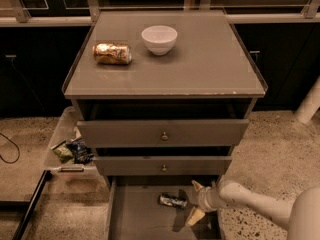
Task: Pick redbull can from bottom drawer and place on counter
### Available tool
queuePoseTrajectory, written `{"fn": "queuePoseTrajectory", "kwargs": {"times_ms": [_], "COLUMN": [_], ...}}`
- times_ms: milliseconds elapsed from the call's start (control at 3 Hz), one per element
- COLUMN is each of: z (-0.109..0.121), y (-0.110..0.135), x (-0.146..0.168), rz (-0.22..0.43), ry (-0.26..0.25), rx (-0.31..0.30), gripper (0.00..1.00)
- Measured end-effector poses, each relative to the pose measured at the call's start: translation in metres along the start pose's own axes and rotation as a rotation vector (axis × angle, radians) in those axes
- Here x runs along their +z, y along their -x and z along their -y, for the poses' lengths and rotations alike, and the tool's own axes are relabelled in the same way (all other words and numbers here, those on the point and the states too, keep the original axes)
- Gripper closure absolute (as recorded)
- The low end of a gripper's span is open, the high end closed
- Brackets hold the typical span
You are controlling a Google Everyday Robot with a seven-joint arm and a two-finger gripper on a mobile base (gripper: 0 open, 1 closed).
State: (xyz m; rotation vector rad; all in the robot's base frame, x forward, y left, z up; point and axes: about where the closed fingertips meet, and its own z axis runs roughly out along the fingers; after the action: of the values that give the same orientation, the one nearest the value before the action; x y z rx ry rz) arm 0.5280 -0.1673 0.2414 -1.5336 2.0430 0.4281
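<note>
Camera view looks down at a grey-brown cabinet with all three drawers pulled out to some degree. The bottom drawer (135,221) sticks out the furthest, and the redbull can (172,200) is lying on its side on the drawer floor, toward the back, just under the front of the drawer above.

The gripper (195,201) is down inside that same drawer on the right side, coming in on a pale arm (255,206) from the lower right corner. Its two fingers (196,186) are spread apart, one higher and one lower, with the opening facing the right end of the can. The can sits just beside the fingertips and isn't clamped; I can't tell if anything is actually touching it.

Up on the counter (210,64) there's a white bowl (159,39) near the back and a fatter gold can (112,54) on its side just left of it. Middle drawer (200,165) and top drawer (210,133) each have a small brass knob. A clear plastic bin (62,136) with some snack packets (75,151) sits on the speckled floor left of the cabinet.
</note>
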Motion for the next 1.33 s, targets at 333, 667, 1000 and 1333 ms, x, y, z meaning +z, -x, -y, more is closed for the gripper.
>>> {"fn": "queuePoseTrajectory", "kwargs": {"times_ms": [333,667,1000,1333], "z": [0.006,0.008,0.010,0.016], "y": [-0.004,-0.008,-0.007,-0.004], "x": [0.039,0.072,0.097,0.115], "rz": [0.052,0.106,0.149,0.189], "ry": [-0.109,-0.150,-0.161,-0.130], "rx": [-0.036,-0.064,-0.082,-0.084], "gripper": [0.00,0.00,0.00,0.00]}}
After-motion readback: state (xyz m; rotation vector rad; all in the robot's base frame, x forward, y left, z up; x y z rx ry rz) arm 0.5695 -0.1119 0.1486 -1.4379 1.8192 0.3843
